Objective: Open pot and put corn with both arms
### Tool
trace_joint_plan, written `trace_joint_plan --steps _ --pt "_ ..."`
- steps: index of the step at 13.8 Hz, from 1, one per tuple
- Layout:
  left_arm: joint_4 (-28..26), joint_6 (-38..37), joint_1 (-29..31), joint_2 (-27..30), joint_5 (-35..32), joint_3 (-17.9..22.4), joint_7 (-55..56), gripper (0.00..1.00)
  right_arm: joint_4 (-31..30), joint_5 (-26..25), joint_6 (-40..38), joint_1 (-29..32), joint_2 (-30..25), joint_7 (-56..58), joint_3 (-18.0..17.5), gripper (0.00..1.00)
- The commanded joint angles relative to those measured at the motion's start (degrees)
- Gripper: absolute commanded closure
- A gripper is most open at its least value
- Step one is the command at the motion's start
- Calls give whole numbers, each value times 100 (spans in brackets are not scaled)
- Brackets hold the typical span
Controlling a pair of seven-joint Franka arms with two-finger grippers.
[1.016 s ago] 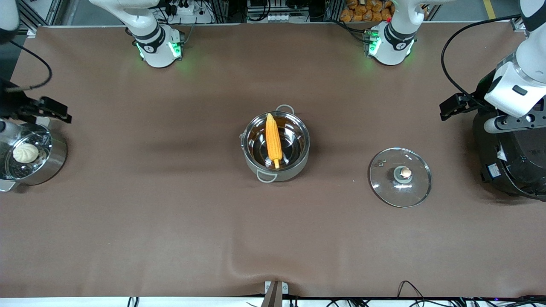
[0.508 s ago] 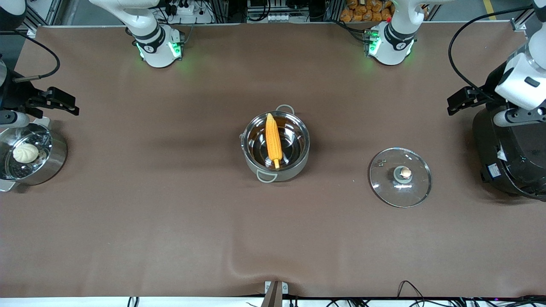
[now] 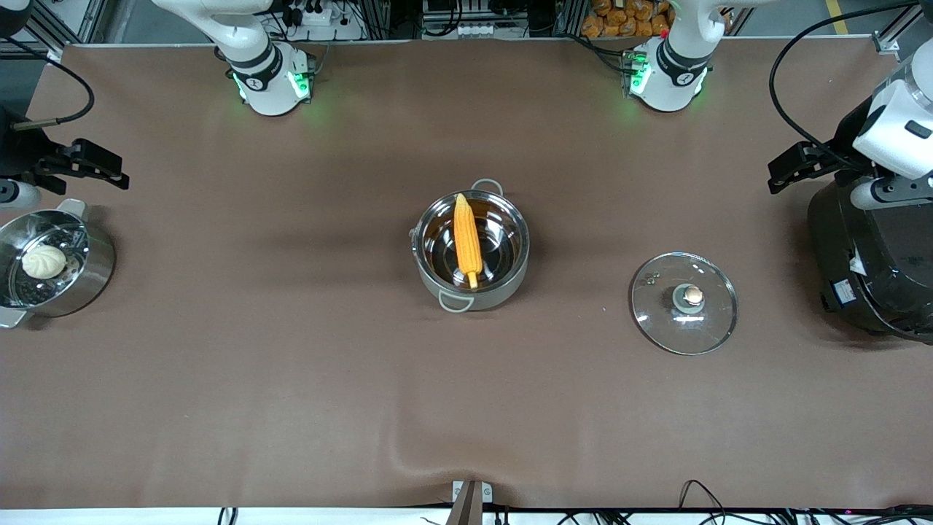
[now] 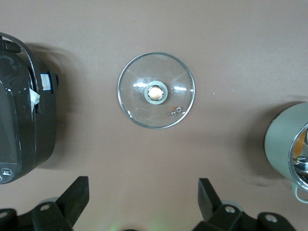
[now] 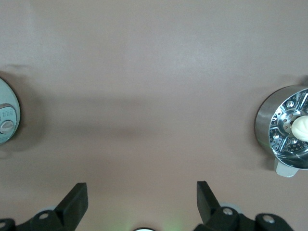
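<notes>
Front view: pot (image 3: 470,251) at frame centre, uncovered, corn (image 3: 466,240) lying inside it; glass lid (image 3: 684,302) flat on the table (image 3: 291,379) at centre-right; steamer pot (image 3: 51,266) with bun (image 3: 44,261) at the left edge, black rice cooker (image 3: 871,259) at the right edge. Left wrist view: left gripper (image 4: 143,204) along the bottom edge, jaws spread wide, holding nothing, lid at upper centre. Right wrist view: right gripper (image 5: 142,202) along the bottom edge, jaws likewise wide and empty, steamer pot at the right edge.

Even overhead light, scene bright. Soft shadows beside pot (image 3: 470,251) and rice cooker (image 3: 871,262). Glare streaks on glass lid (image 4: 156,90) and pot interior. Green glow at arm bases (image 3: 270,80). Wrist views slightly soft, grippers' fingertips dark.
</notes>
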State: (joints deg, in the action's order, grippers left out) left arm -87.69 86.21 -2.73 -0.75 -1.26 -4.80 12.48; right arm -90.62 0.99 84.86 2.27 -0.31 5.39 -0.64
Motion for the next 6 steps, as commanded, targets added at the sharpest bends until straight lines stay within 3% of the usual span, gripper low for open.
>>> trace_joint_plan --steps 1,6 --pt "68 -61 18 -13 126 -4 -79 0 35 42 -75 63 -31 -38 -41 0" --pt "191 -61 18 -22 118 -4 -62 0 35 42 -75 63 -40 -38 -41 0"
